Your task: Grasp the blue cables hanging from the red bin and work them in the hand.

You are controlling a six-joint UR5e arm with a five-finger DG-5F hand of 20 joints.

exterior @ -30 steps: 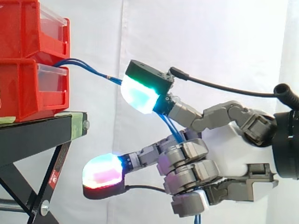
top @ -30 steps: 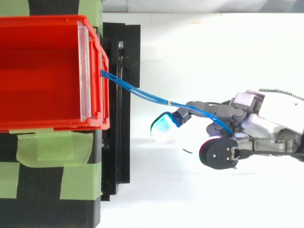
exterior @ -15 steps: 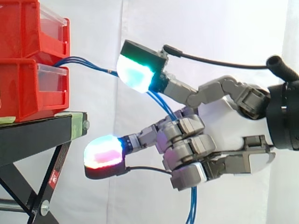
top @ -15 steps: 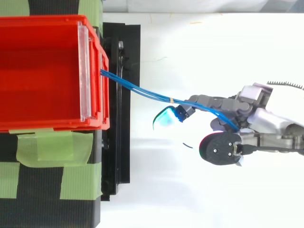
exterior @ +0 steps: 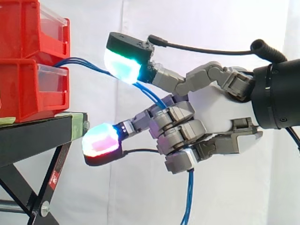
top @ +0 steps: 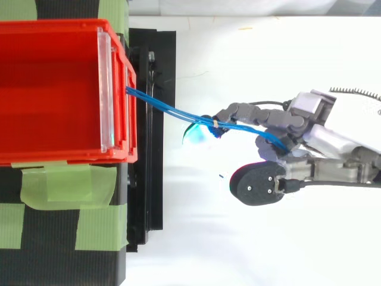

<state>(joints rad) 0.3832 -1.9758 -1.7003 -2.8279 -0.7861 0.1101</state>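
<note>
Thin blue cables [exterior: 84, 64] come out of the lower red bin [exterior: 23, 89], slope down to the right and pass into my hand [exterior: 215, 108]. Several of its fingers are curled round the cables, and the loose ends hang down below the hand [exterior: 189, 197]. A fingertip [exterior: 121, 65] glowing green and cyan reaches out over the cables near the bin. A second glowing pad [exterior: 101, 143], cyan and magenta, reaches out under them. From above, the cables [top: 172, 111] run from the bin's front [top: 116, 89] to the hand [top: 324, 143].
Two red bins are stacked on a black stand [exterior: 37, 136] at the left, with green tape [top: 59, 185] on its top. A white curtain hangs behind. The arm comes in from the right.
The hand has moved up and left toward the bin with the cables in it. A longer stretch of cable now hangs below the hand.
</note>
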